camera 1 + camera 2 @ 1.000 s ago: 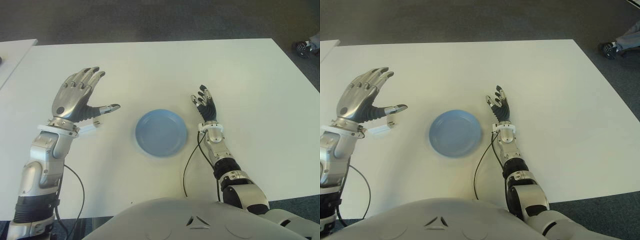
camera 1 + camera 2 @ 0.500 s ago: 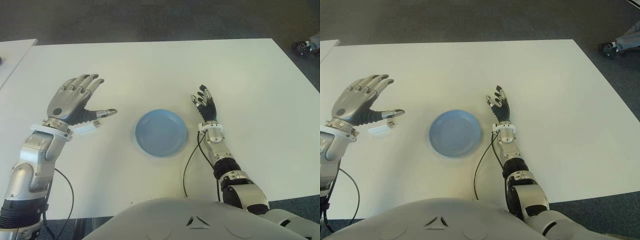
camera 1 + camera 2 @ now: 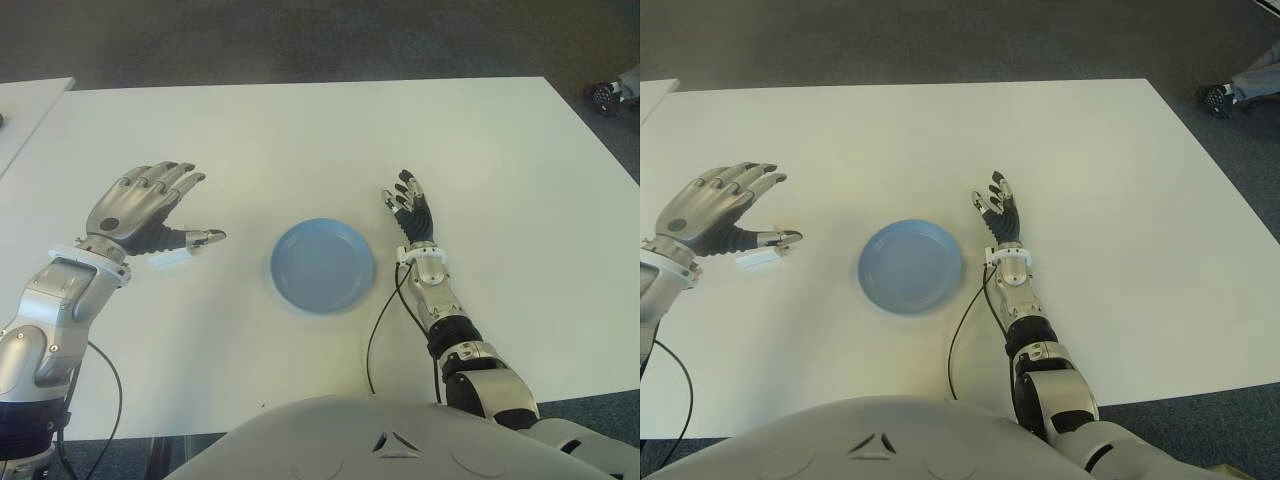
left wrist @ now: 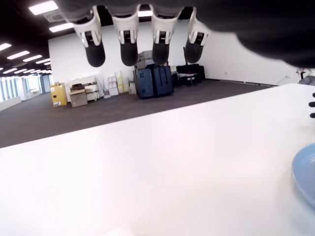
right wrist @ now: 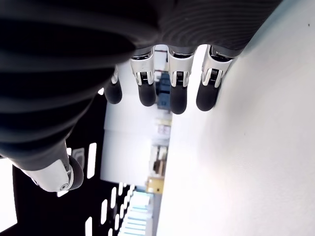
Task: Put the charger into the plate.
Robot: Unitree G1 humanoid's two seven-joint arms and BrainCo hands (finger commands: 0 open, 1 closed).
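Silver fingers point(image 3: 165, 180) of the left hand point(image 3: 135, 208) are spread out and grasp nothing; the thumb points toward the middle of the table point(image 3: 300, 140). Under this hand, partly covered by the palm and the thumb, lies the white charger point(image 3: 172, 258), flat on the table near its left edge. Whether the thumb touches the charger I cannot tell. In the left wrist view the four fingertips hang over the bare white surface with nothing between them.

Dark fingers point(image 3: 405, 195) of the right hand point(image 3: 409, 215) are also loose and stretched, holding nothing. This hand shows just right of the blue plate point(image 3: 322, 265), palm turned left toward it.

The plate stands near the middle of the table, a little toward the front edge, between the two hands and well apart from the charger. It has nothing in it. A thin black cable point(image 3: 378, 320) runs along the right forearm, beside the plate's right rim.
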